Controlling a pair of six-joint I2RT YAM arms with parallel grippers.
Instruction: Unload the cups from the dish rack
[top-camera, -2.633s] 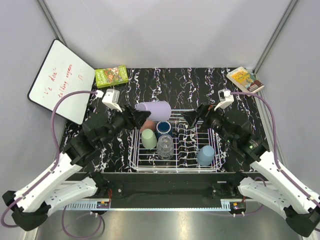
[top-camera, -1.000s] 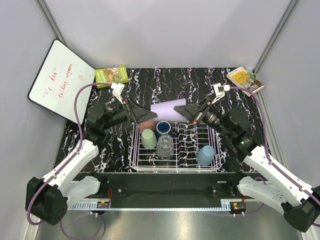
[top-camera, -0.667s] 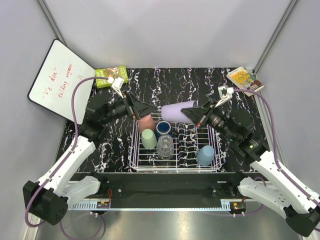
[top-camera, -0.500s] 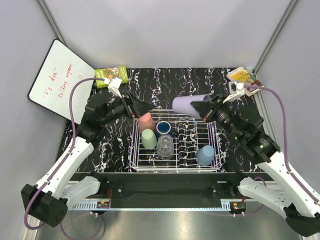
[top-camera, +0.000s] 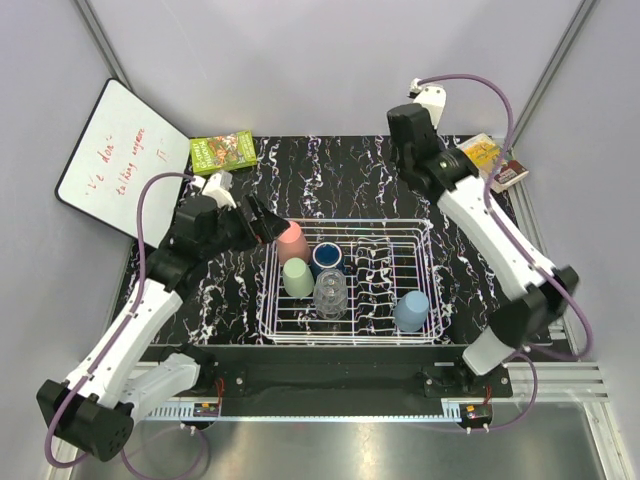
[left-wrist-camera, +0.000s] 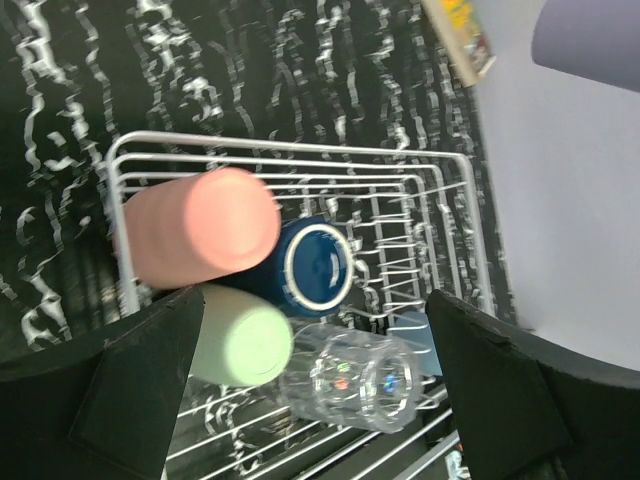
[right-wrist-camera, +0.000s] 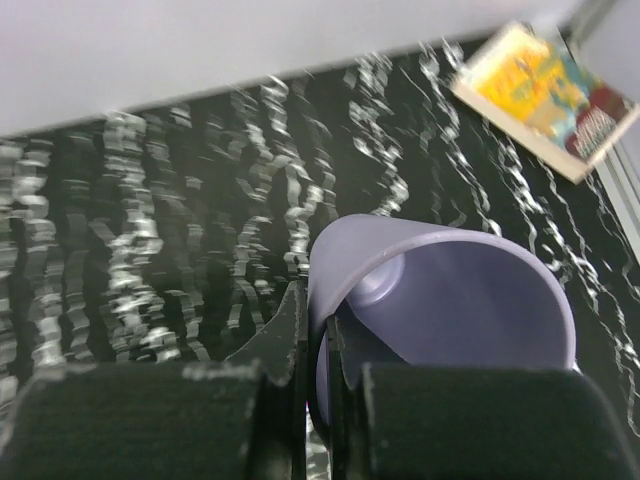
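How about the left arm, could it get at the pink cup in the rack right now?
Probably yes: the left gripper is open beside the pink cup, with nothing between them.

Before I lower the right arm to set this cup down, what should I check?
1. Grip of right gripper on lavender cup: ok, jaws pinch its rim.
2. Bare table under the cup: ok.
3. Clear of book: ok, off to one side.
4. Height above table: still high up.
5. Is left gripper open: ok.
6. Is left gripper centred on salmon-pink cup: not ok, dark blue cup sits mid-gap.
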